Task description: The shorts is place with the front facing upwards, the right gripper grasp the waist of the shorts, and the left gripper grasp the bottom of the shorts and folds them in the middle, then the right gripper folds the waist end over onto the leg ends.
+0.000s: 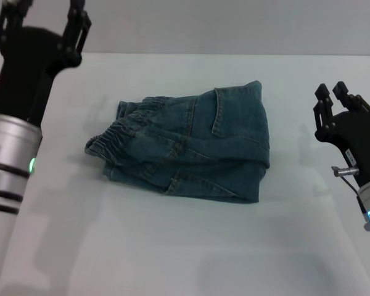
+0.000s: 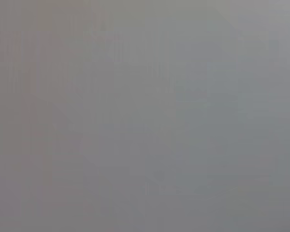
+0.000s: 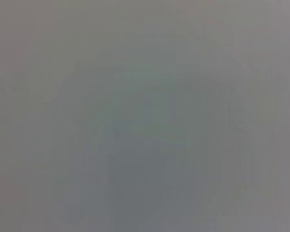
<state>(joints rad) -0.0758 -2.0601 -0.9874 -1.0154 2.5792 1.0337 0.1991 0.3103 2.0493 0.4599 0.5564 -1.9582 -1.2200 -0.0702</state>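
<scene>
The blue-green denim shorts [image 1: 191,145] lie folded into a compact bundle in the middle of the white table [image 1: 172,246]. Their gathered elastic waist [image 1: 120,129] shows along the bundle's left edge, on top. I cannot pick out the leg ends among the folded layers. My left gripper [image 1: 43,21] hangs raised at the far left, well clear of the cloth, open and holding nothing. At the right, my right gripper [image 1: 332,92] stands off the bundle's right side, open and holding nothing. Both wrist views show only plain grey.
The table's far edge [image 1: 234,54] runs behind the shorts. Bare white tabletop surrounds the bundle on every side. No other objects are in view.
</scene>
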